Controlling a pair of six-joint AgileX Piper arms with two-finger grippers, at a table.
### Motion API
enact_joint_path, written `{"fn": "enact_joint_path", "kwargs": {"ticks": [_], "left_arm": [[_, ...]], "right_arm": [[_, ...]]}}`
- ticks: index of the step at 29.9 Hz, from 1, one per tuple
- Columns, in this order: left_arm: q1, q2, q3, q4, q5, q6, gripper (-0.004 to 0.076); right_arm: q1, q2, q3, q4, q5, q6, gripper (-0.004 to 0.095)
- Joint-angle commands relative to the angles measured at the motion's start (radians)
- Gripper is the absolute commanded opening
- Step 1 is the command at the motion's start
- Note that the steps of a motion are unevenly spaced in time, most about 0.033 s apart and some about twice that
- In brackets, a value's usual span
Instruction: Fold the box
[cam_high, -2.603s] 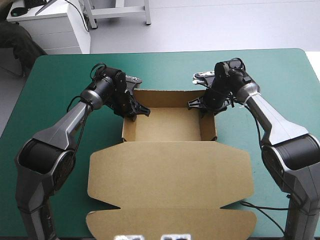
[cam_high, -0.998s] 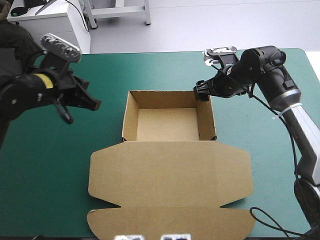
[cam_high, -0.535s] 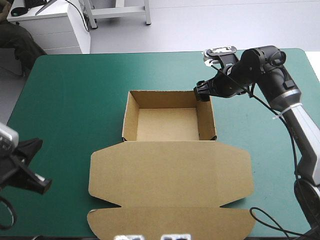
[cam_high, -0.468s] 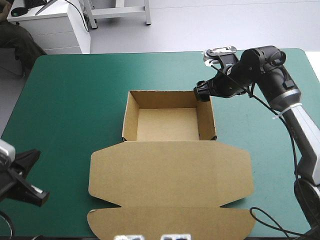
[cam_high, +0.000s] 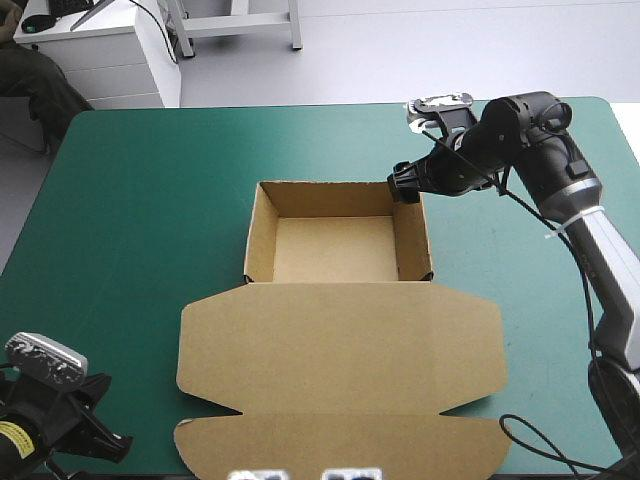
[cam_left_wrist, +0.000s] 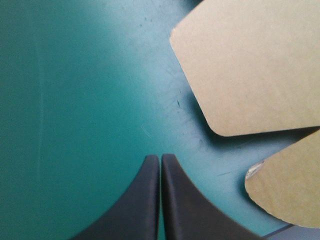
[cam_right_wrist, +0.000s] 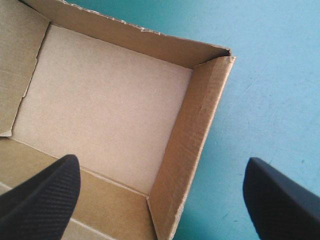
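The left gripper (cam_left_wrist: 160, 159), fingers together, has withdrawn from the box (cam_high: 340, 300) to the counter's (cam_high: 150, 200) near-left corner. The right gripper (cam_high: 403, 185) stays over the box's far-right corner, fingers apart. We judge the folding only partly done. We count one box at mid-counter, four raised walls, one flat lid and two grippers.

box (cam_right_wrist: 105, 105) cropped in both wrist views, left arm (cam_high: 25, 440) largely cut off at high view's corner
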Motion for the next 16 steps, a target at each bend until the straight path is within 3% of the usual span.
{"fn": "enact_joint_path", "kwargs": {"ticks": [1,16], "left_arm": [[-0.004,0.01,0.035,0.008,0.036,-0.034,-0.0008],[-0.004,0.01,0.09,0.052,0.022,-0.036,-0.0008]], "right_arm": [[-0.003,-0.043,-0.019,0.009,-0.002,-0.014,0.0805],[-0.003,0.165,0.02,-0.015,-0.002,0.018,0.0805]]}}
